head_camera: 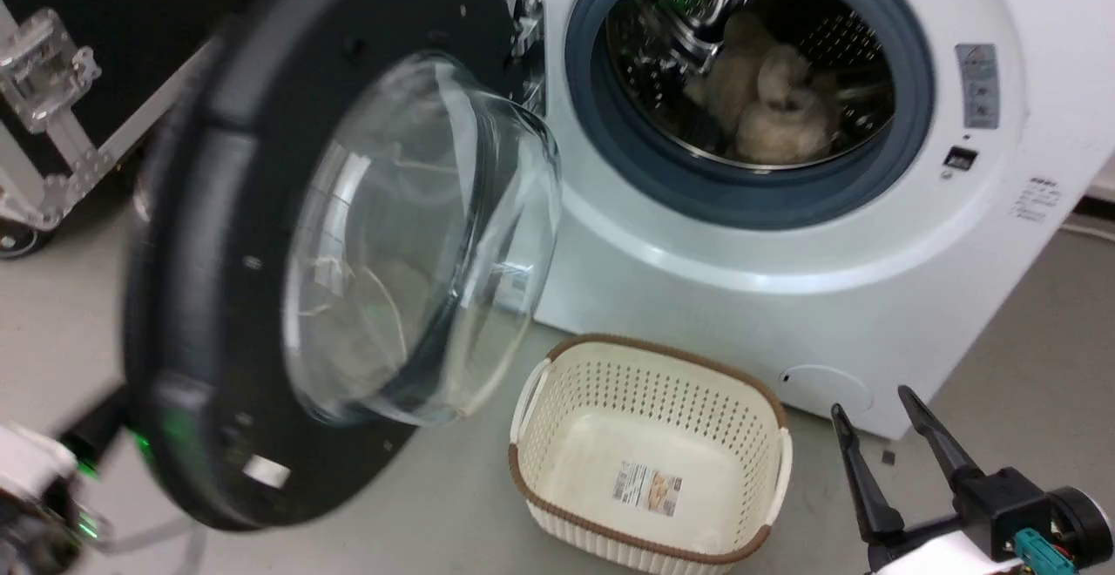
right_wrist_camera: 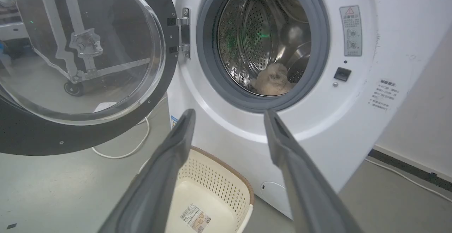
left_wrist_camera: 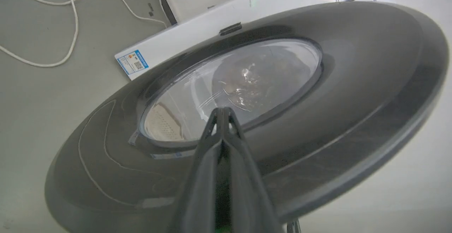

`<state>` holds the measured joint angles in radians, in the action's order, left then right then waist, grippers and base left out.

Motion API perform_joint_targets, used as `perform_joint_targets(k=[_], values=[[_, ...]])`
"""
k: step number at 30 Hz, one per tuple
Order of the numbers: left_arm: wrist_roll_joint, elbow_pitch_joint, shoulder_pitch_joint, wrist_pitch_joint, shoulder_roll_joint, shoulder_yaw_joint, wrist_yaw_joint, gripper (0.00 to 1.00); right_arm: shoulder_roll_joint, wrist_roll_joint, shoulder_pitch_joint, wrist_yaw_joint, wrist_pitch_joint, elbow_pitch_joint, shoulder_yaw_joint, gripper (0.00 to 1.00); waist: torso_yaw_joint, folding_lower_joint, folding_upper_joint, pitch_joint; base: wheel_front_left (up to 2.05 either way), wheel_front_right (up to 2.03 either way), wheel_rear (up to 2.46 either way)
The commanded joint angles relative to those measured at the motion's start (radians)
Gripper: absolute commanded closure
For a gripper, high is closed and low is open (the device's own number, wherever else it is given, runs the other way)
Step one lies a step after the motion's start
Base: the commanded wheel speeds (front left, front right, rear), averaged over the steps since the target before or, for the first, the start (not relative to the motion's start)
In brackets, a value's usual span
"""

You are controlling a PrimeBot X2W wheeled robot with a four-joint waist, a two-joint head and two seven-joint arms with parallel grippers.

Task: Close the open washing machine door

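Observation:
The washing machine door stands swung out to the left of the white machine, its black frame and clear glass bowl facing the drum. Its chrome hinge sits at the machine's upper left. In the left wrist view the door spreads wide, and my left gripper is shut with its tip against the door's outer face at the window's edge. My right gripper is open at the lower right, apart from the machine. Between its fingers the machine's front shows, below the drum.
A cream perforated basket with a brown rim sits on the floor in front of the machine. Beige laundry lies inside the steel drum. A white cable trails on the floor. A black case with metal fittings stands at the far left.

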<state>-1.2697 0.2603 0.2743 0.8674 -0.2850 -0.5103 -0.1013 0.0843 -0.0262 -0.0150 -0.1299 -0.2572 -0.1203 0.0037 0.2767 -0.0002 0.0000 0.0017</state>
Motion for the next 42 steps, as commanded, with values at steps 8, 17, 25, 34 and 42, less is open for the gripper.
perform_joint_targets(k=[8, 17, 25, 34, 42], values=[[-0.064, -0.251, -0.235, 0.012, 0.212, 0.065, 0.042, 1.00, -0.020, -0.024, -0.019, -0.001, -0.005, 0.016, -0.052, 0.00, -0.086, 0.0002, 0.0000, -0.032, 0.00, 0.00, 0.00], [-0.226, -0.313, -0.359, -0.145, 0.234, 0.310, 0.030, 1.00, -0.015, -0.033, -0.005, -0.001, -0.005, 0.020, -0.054, 0.00, -0.231, 0.0002, 0.0000, 0.021, 0.00, 0.00, 0.00], [-0.295, -0.300, -0.303, -0.334, 0.235, 0.518, -0.001, 1.00, -0.013, -0.022, 0.058, -0.001, -0.005, 0.025, -0.038, 0.00, -0.416, 0.0002, 0.0000, 0.132, 0.00, 0.00, 0.00], [-0.387, -0.200, -0.108, -0.567, 0.235, 0.615, -0.020, 1.00, -0.025, 0.021, 0.089, -0.001, -0.005, 0.018, -0.047, 0.00, -0.609, 0.0002, 0.0000, 0.235, 0.00, 0.00, 0.00], [-0.387, -0.054, 0.092, -0.740, 0.235, 0.623, -0.025, 1.00, -0.031, 0.037, 0.104, -0.001, -0.005, 0.017, -0.040, 0.00, -0.700, 0.0002, 0.0000, 0.281, 0.00, 0.00, 0.00]])
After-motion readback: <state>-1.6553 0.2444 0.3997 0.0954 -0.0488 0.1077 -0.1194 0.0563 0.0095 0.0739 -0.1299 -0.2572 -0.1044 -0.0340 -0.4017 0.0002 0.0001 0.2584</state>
